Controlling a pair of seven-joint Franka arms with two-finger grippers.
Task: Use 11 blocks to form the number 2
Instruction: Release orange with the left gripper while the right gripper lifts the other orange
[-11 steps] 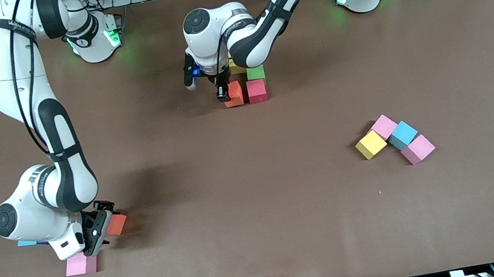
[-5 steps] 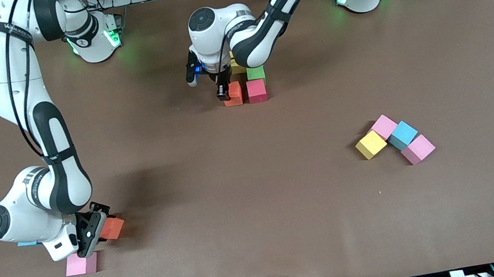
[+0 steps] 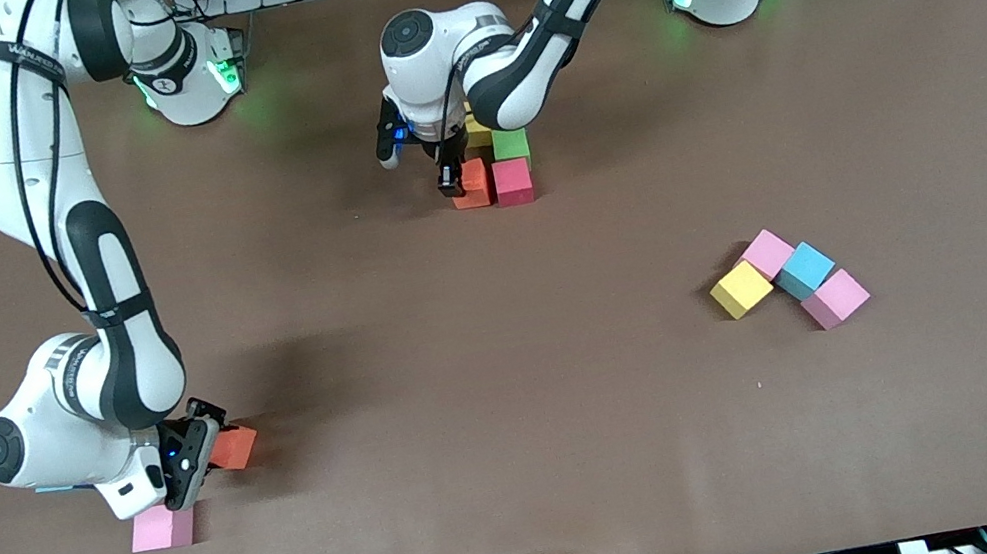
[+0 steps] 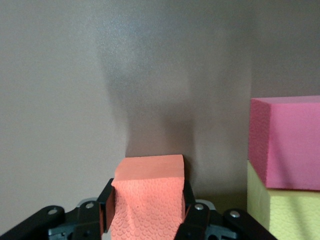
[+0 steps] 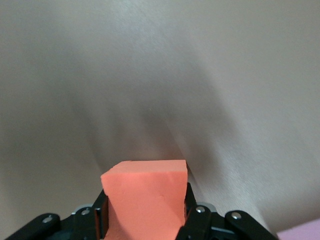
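Near the robots' bases a cluster of blocks is forming: a yellow block, a green block and a deep pink block. My left gripper is shut on an orange block held low right beside the deep pink one. In the left wrist view that orange block fills the left gripper, with the deep pink block and the yellow block alongside. My right gripper is shut on a second orange block, which also shows in the right wrist view, at the right arm's end of the table.
A pink block lies just nearer the front camera than the right hand, and a light blue block peeks out under that arm. Toward the left arm's end sit a yellow, pink, blue and another pink block.
The right gripper's fingers have closed on the orange block by the pink one. The left hand with its orange block has shifted slightly toward the deep pink block.
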